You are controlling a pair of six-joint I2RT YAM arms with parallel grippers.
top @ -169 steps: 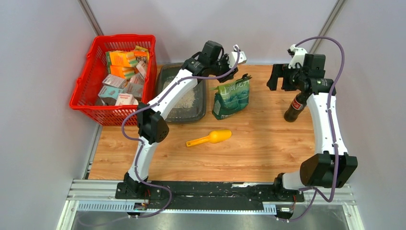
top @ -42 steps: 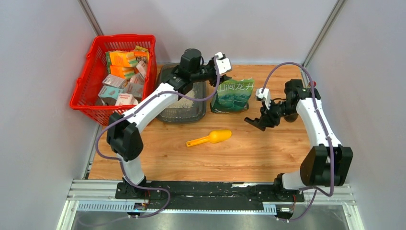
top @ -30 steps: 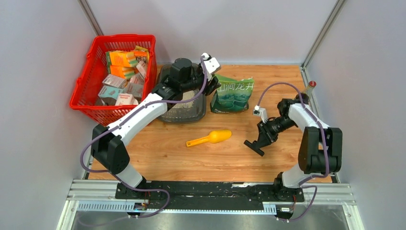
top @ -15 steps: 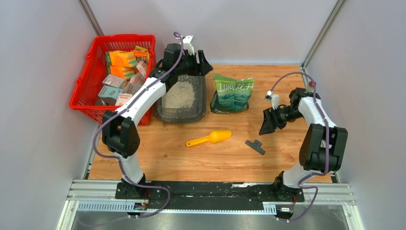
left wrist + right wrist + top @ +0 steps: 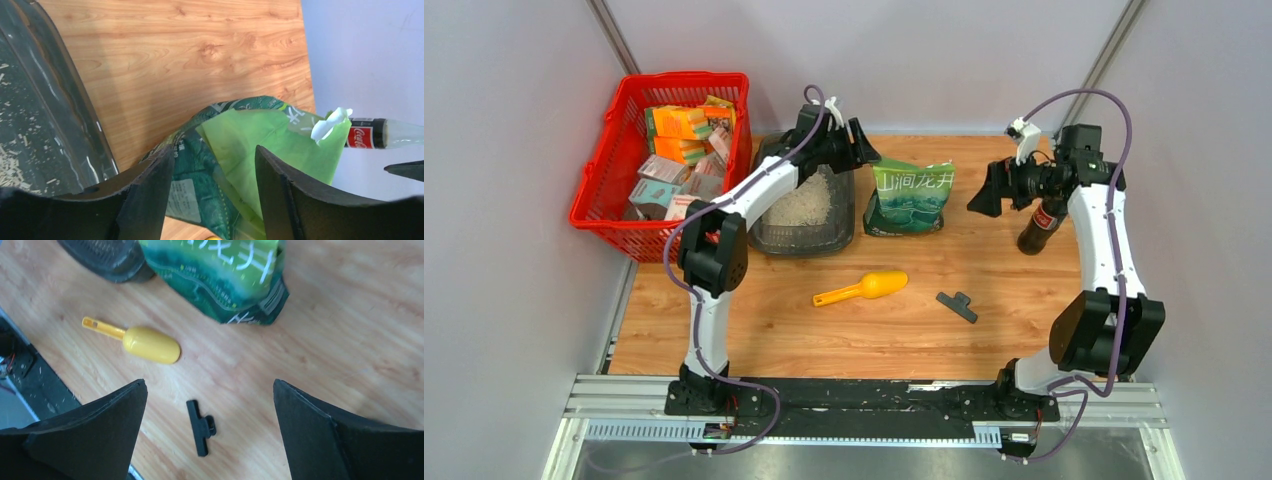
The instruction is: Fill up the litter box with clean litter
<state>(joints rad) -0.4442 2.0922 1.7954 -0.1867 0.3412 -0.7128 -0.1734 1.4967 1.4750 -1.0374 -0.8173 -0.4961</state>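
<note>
**A:** How does the left end effector (image 5: pixel 856 150) stand?

**B:** Its two matte black fingers (image 5: pixel 145 195) are moderately apart and hold nothing. It hangs by the far right corner of the litter box (image 5: pixel 809 243). The left wrist view looks between the fingers onto the folded-over top of the green bag (image 5: pixel 911 200). I cannot tell whether a finger touches the bag.

**A:** And the right end effector (image 5: pixel 984 190)?

**B:** It is spread wide and empty, raised above the table (image 5: pixel 824 340) near the cola bottle (image 5: pixel 1039 225). Through its gap a small black clip (image 5: pixel 200 427) lies flat on the wood.

**A:** Where is the litter box?

**B:** At the far left of the table, just beside the red basket (image 5: pixel 614 150), with the bag just to its right. It is a dark grey plastic tray with rounded corners and sloped, glossy walls.

**A:** Is there anything in it?

**B:** The clean litter (image 5: pixel 802 205) forms a pale, grainy patch across the middle of the floor, with bare dark plastic around it. A few grains fleck the wall in the left wrist view.

**A:** What are the other things like?

**B:** The bag is crinkled printed film, lime green at the top and dark green below. The yellow scoop (image 5: pixel 864 288) is smooth plastic with a rounded bowl and a flat handle, and lies near the middle of the wood-grain table. The basket is open mesh, packed with small boxes.
</note>
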